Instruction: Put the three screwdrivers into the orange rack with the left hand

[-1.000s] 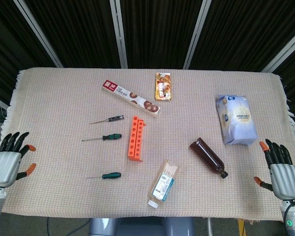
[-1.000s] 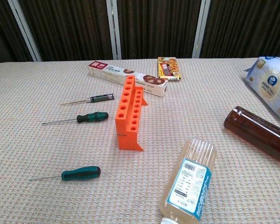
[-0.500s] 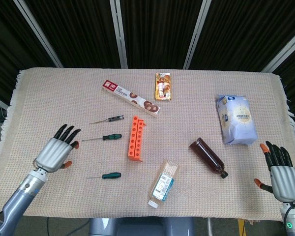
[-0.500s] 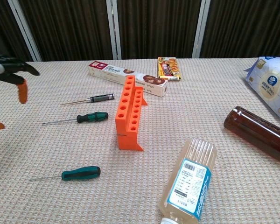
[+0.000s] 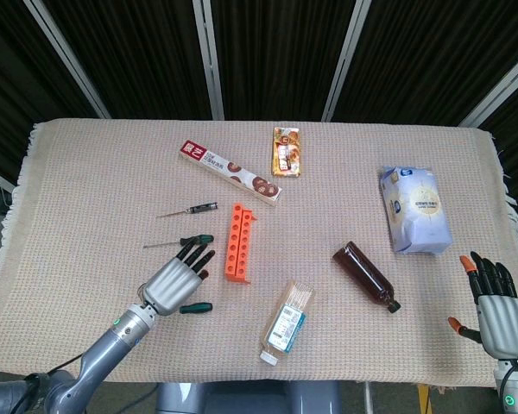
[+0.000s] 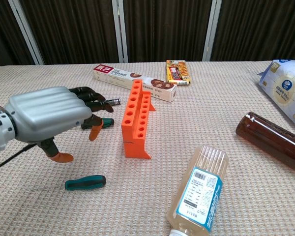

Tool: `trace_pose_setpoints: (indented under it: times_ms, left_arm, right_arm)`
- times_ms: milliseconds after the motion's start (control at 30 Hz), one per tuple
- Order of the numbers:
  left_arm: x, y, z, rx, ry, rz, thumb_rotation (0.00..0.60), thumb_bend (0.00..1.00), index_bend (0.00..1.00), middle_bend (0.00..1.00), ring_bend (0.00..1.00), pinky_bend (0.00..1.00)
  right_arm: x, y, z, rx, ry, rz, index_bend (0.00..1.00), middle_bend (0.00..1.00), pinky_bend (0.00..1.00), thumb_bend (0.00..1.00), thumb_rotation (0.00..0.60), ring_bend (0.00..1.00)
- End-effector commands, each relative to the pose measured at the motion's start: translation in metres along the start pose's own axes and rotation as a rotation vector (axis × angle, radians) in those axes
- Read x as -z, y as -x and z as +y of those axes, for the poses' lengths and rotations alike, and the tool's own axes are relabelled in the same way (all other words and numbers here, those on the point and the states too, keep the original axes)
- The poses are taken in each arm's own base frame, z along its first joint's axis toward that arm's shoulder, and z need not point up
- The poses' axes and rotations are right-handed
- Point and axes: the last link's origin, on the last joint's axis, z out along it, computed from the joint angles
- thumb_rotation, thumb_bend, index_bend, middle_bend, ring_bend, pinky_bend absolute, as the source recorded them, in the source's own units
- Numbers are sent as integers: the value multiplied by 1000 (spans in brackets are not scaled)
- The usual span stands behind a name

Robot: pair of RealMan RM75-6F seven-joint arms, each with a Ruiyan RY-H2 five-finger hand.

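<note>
The orange rack (image 5: 237, 243) (image 6: 136, 118) stands near the table's middle with no screwdriver in it. Left of it lie three screwdrivers: a thin black-handled one (image 5: 190, 210) (image 6: 110, 102) farthest back, a green-handled one (image 5: 200, 240) (image 6: 106, 122) in the middle, and another green-handled one (image 5: 196, 306) (image 6: 85, 183) nearest the front. My left hand (image 5: 173, 280) (image 6: 49, 115) hovers open, fingers spread, over the two green screwdrivers, hiding most of the middle one's shaft. My right hand (image 5: 497, 310) is open at the table's right front corner, holding nothing.
A clear bottle (image 5: 286, 324) (image 6: 198, 191) lies right of the rack, and a brown bottle (image 5: 366, 276) (image 6: 273, 140) beyond it. A long biscuit box (image 5: 230, 172), a small snack pack (image 5: 287, 151) and a blue-white bag (image 5: 415, 210) sit farther back.
My left hand swung in from the table's left edge to above the green screwdrivers beside the rack. The right hand sank slightly. No object moved.
</note>
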Motion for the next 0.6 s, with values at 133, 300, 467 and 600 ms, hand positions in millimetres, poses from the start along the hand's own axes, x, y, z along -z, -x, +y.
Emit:
trace_pose_setpoints:
  times_ms: [133,300,467,600]
  left_arm:
    - [-8,7,34,36,17,-73,600,188,414,55,0,0]
    - [-10,7,43,62,4,-101,600,188,401,53,0,0]
    - [-12,7,47,68,-13,-110,600,189,393,51,0,0]
    - [-13,11,49,66,-39,-124,600,239,400,50,0,0]
  right_arm:
    - [1,-1,1,1,1,-1,0,0,0,0,600,0]
    - [2,0,3,-4,8,-5,0,0,0,0,600,0]
    - [1,2,4,-7,11,-12,0,0,0,0,600,0]
    - [0,1,6,-6,12,-15,0,0,0,0,600,0]
